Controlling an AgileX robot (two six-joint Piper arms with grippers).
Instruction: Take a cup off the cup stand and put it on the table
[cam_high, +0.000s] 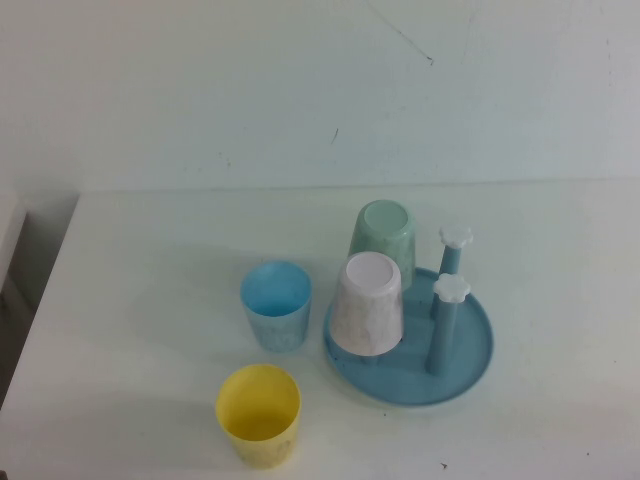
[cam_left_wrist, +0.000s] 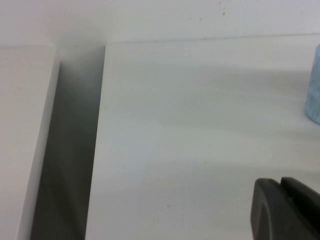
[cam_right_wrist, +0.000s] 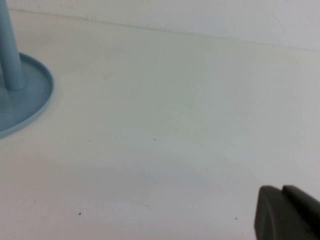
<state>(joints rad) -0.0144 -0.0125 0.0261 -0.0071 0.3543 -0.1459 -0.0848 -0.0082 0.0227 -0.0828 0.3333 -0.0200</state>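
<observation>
The pale pink cup (cam_high: 369, 303) sits upside down on a peg of the round blue cup stand (cam_high: 470, 375), at its near left. A mint-green cup (cam_high: 383, 237) is turned over on a peg behind it. Two bare pegs with white flower caps (cam_high: 452, 288) rise on the stand's right. Neither arm shows in the high view. My left gripper (cam_left_wrist: 281, 186) is shut with nothing in it, low over the white table (cam_left_wrist: 190, 130) near its left edge. My right gripper (cam_right_wrist: 282, 192) is shut and holds nothing, over bare table to the right of the stand (cam_right_wrist: 30, 100).
A light blue cup (cam_high: 276, 303) stands upright on the table just left of the stand, and shows at the edge of the left wrist view (cam_left_wrist: 314, 85). A yellow cup (cam_high: 259, 414) stands upright nearer the front. A dark gap (cam_left_wrist: 70, 150) runs along the table's left edge.
</observation>
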